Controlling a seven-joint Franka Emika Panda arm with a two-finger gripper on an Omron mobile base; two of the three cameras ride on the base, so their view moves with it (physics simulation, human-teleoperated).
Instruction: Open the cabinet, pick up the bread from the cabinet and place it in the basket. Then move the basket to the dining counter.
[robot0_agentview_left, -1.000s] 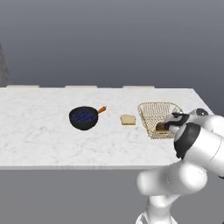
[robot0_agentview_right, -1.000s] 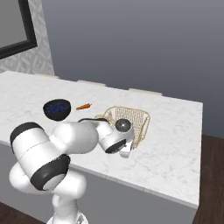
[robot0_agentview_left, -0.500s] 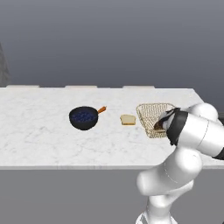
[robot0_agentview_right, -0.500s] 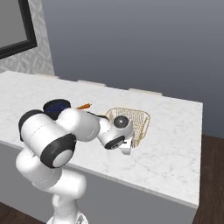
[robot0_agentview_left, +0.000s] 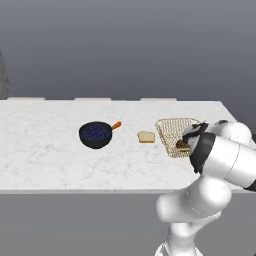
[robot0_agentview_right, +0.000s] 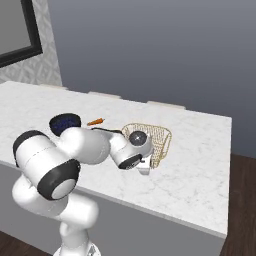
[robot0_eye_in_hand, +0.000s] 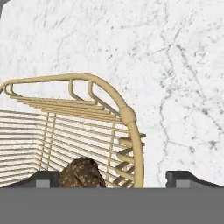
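Resting on the dining counter (robot0_agentview_left: 60, 155), the basket (robot0_agentview_left: 172, 131) holds bread (robot0_eye_in_hand: 82, 173).

A simulated home kitchen, plainly rendered. A long white marble dining counter (robot0_agentview_left: 60, 150) with grey veins and a plain grey front runs across the room, set before a flat grey wall. Kitchen things sit on it: a gold wire basket (robot0_agentview_left: 172, 131) just ahead of the pincer (robot0_eye_in_hand: 113, 177) with a dark brown bread (robot0_eye_in_hand: 82, 173) roll inside, a pale bread slice (robot0_agentview_left: 146, 136) just beyond the basket, then a dark bowl (robot0_agentview_left: 95, 135) with an orange carrot (robot0_agentview_left: 116, 125) beside it, farther from the pincer. At the far end, well away, stands a wall of patterned tiles (robot0_agentview_right: 47, 55) with a dark-framed panel (robot0_agentview_right: 17, 30). Dark wood floor (robot0_agentview_right: 242, 210) shows past the counter's end.
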